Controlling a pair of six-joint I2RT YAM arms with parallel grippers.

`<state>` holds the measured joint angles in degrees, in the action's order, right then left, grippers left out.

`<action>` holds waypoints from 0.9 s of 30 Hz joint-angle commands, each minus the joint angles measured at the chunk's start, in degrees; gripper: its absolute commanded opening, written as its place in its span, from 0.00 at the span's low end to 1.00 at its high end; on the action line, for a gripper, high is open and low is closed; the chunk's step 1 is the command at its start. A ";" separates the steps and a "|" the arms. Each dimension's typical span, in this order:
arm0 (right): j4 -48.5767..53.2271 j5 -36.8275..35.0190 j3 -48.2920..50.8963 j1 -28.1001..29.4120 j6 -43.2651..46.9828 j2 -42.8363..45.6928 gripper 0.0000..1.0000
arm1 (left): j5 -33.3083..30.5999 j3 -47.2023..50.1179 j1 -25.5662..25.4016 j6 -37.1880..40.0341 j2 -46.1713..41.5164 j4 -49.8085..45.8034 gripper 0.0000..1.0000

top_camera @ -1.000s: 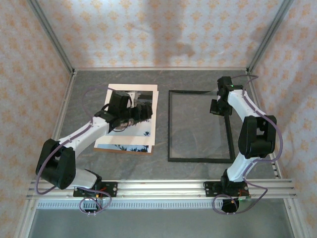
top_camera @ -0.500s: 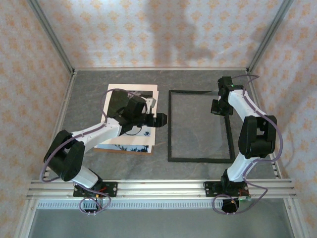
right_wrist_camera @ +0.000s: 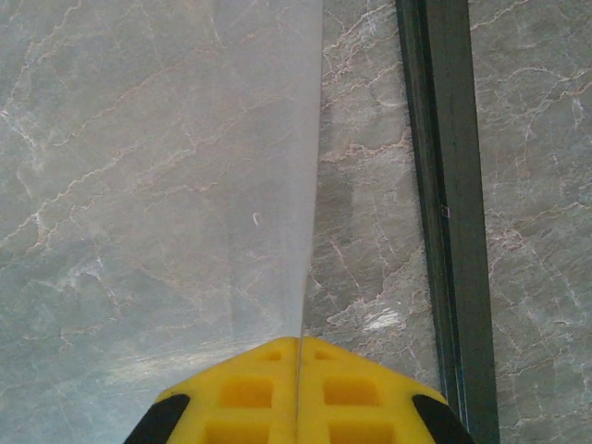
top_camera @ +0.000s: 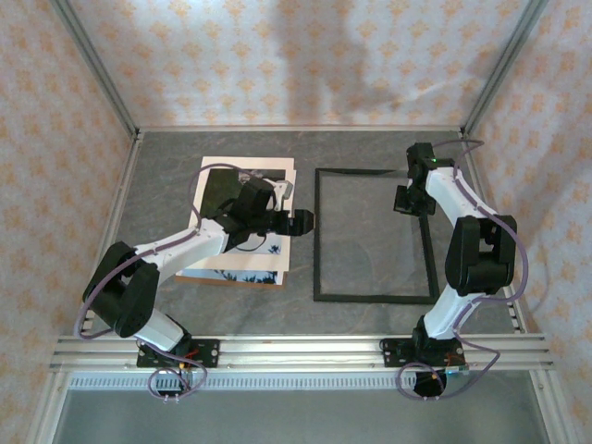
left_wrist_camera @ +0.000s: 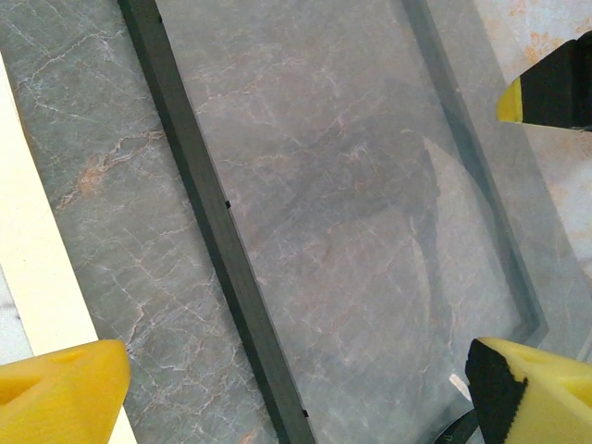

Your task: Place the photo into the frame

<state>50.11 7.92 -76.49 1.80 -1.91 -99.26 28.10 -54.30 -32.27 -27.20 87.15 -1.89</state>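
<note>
The frame (top_camera: 375, 298) lay flat on the grey, marble-veined table (top_camera: 370, 148), a thin black rectangle with its long axis running away from the arm bases. The photo (top_camera: 215, 190) lay just left of the frame with a narrow strip of table between them. Its long axis was parallel to the frame's, and its picture side faced up inside a white border. It sat on a brown backing board (top_camera: 231, 278) whose edge showed along the near side. The coming move turned on that sideways offset: the print had to travel right, toward the frame, without turning. The left gripper (top_camera: 303, 222) was much the nearer tool, with its jaws spread wide and nothing between them. It hung over the gap beside the frame's left bar, so the paper lay just behind and below it, away from the frame. The right gripper (top_camera: 404, 199) stood at the frame's right bar toward the far corner, its yellow pads pressed together on a very thin translucent sheet seen edge-on. This was probably the clear pane (right_wrist_camera: 185, 185) of the frame, raised along that side, and it would be flexible, slick and glossy. The print looked thin and limp — it would be hard to lift by an edge off the flat board.
</note>
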 commanded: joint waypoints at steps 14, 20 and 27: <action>0.89 -1.77 1.25 -0.37 -1.74 0.56 0.00 | -1.28 -1.62 -0.68 -0.26 0.31 -0.22 0.93; 0.74 -1.87 1.34 -0.40 -1.72 0.39 0.00 | -1.29 -1.62 -0.68 -0.28 0.47 -0.24 0.93; -0.65 1.11 1.01 -0.38 -2.30 -0.75 0.00 | -1.41 -1.55 -0.68 -0.13 0.67 -0.23 0.93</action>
<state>49.82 8.43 -75.79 1.76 -3.14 -99.26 28.05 -54.35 -32.27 -27.20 87.18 -1.91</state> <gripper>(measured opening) 0.043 0.928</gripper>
